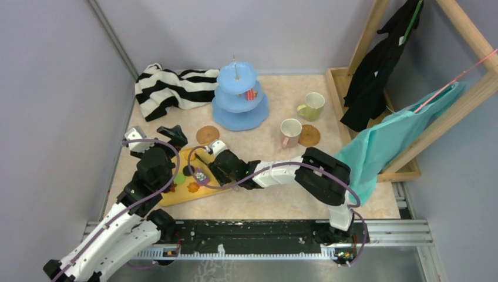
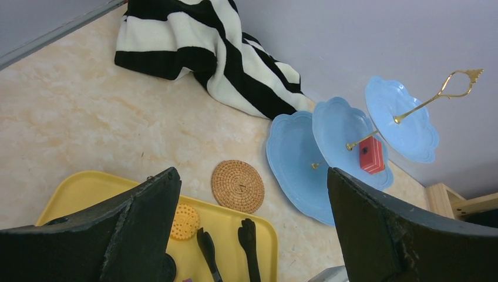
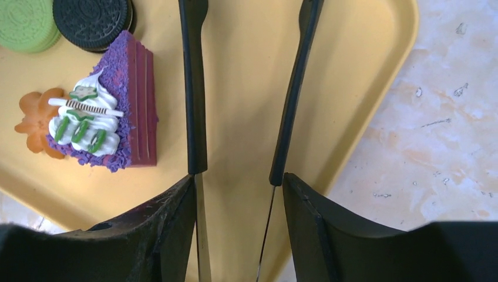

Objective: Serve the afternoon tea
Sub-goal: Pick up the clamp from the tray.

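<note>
The tray [image 3: 246, 59] is yellow. The cake slice [image 3: 132, 88] is purple with white cream and green stripes. The 3 cookies are a black cookie [image 3: 91, 22], a green cookie [image 3: 26, 23] and an orange cookie [image 3: 35, 120]. The tongs [image 3: 194, 88] are black, the stand [image 1: 232, 114] is light blue, and the cloth [image 1: 170, 88] is black-and-white striped.

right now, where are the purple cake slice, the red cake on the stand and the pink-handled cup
purple cake slice [image 3: 140, 100], right wrist view, on its layered side
red cake [image 2: 372, 155], left wrist view, on its top face
pink-handled cup [image 1: 291, 127], top external view, on its open mouth

L end effector [image 2: 251, 175] open; R end effector [image 3: 238, 178] clamps tongs [image 3: 194, 88].
</note>
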`<move>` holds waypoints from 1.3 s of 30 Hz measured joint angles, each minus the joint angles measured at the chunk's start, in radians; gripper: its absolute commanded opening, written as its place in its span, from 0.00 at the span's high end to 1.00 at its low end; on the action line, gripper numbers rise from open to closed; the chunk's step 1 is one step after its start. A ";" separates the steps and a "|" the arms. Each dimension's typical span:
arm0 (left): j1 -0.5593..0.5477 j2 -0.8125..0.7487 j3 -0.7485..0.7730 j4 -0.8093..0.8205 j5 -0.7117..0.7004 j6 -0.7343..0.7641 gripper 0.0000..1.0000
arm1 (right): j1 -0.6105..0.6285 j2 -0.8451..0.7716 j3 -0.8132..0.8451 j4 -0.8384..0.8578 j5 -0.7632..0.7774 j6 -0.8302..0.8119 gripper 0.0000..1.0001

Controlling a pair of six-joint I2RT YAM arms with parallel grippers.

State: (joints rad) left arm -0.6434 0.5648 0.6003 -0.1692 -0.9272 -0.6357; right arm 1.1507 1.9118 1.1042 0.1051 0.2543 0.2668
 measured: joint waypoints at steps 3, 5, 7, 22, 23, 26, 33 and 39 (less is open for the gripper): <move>0.000 0.000 -0.002 -0.001 -0.002 0.000 0.01 | 0.000 0.003 0.001 0.006 0.011 0.001 0.52; 0.000 0.000 -0.003 -0.001 -0.006 0.000 0.01 | 0.000 0.003 0.001 0.006 0.014 0.003 0.58; 0.000 0.000 -0.003 0.000 -0.008 0.000 0.01 | 0.000 0.003 0.000 0.005 0.016 0.005 0.60; 0.000 -0.002 -0.002 0.000 -0.023 0.006 0.01 | 0.000 -0.063 0.005 -0.131 0.016 0.007 0.64; 0.000 -0.002 -0.001 -0.001 -0.024 0.008 0.01 | 0.000 -0.075 0.004 -0.138 0.012 0.011 0.65; 0.000 -0.002 0.006 -0.003 -0.025 0.014 0.01 | 0.000 -0.128 -0.007 -0.158 0.002 0.022 0.65; 0.000 -0.006 0.010 -0.003 -0.027 0.031 0.01 | 0.002 -0.312 -0.097 -0.196 -0.031 0.043 0.63; 0.000 -0.005 0.021 -0.005 -0.035 0.049 0.01 | 0.029 -0.397 -0.162 -0.232 -0.047 0.066 0.59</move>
State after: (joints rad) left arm -0.6434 0.5598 0.6216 -0.1738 -0.9619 -0.5869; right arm 1.1797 1.5146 0.9424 -0.1268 0.2077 0.3328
